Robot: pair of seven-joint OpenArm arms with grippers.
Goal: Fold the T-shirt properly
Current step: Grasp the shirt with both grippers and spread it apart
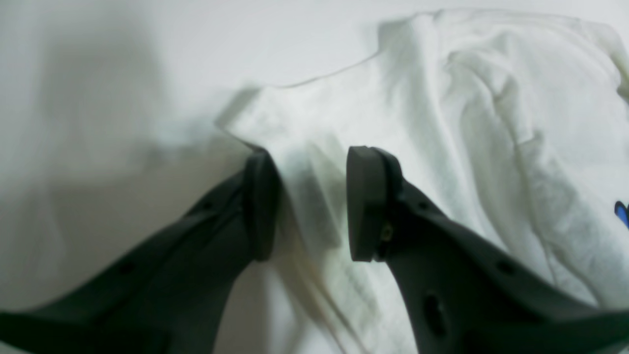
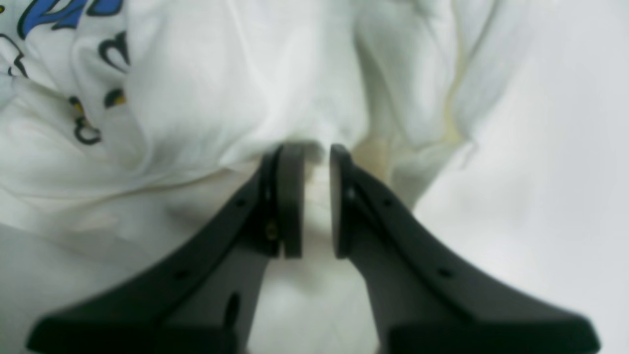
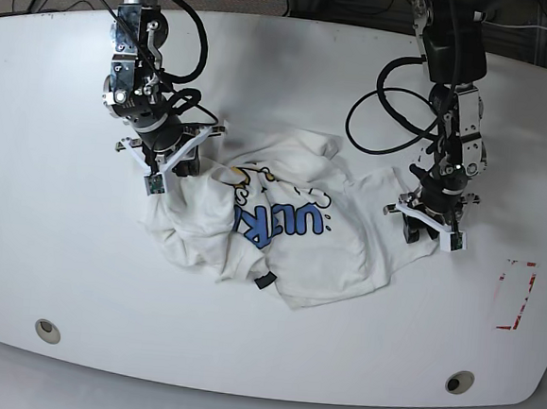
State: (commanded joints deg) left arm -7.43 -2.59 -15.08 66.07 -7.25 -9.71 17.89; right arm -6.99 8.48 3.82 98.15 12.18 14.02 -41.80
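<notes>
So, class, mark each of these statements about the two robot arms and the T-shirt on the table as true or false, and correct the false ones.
1. The T-shirt lies neatly folded. False: it is crumpled and spread out, not yet folded.
2. The left gripper has its jaws apart over white cloth. True.
3. The right gripper has cloth between its jaws. True.
4. The lettering on the shirt is red. False: it is blue.
5. Both arms are at the same edge of the shirt. False: in the base view they are at opposite ends.
</notes>
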